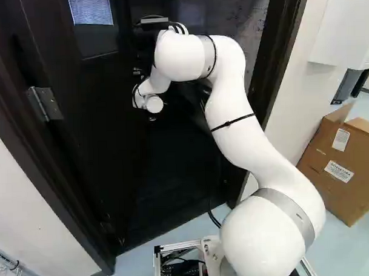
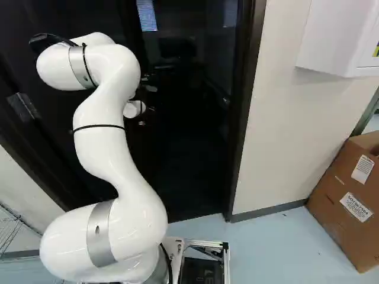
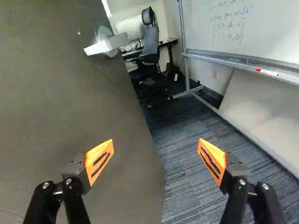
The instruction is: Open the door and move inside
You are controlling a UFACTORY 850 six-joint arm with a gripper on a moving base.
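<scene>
In the left base view, the door (image 1: 81, 141) is a dark leaf at the left, and a metal hinge (image 1: 45, 103) joins it to the frame (image 1: 278, 56). The white arm (image 1: 248, 133) reaches up and forward, and its far end is in front of the dark doorway. At the right there is a cardboard box (image 1: 331, 181) on the floor, and a white cabinet (image 1: 344, 29) on the wall.

In the right base view, the arm covers part of the door, and the dark doorway (image 2: 186, 160) is to the right of the arm.

In the wrist view, the gripper (image 3: 156, 154) has its two fingers wide apart, with nothing clamped. One finger is over the door's broad surface, the other over the striped carpet (image 3: 191, 154). The door stands partly open, with its lever handle (image 3: 105, 44) ahead of the gripper. Past its edge are an office chair (image 3: 150, 41) and a whiteboard (image 3: 252, 28) with a red-and-white marker (image 3: 268, 72) on its ledge.
</scene>
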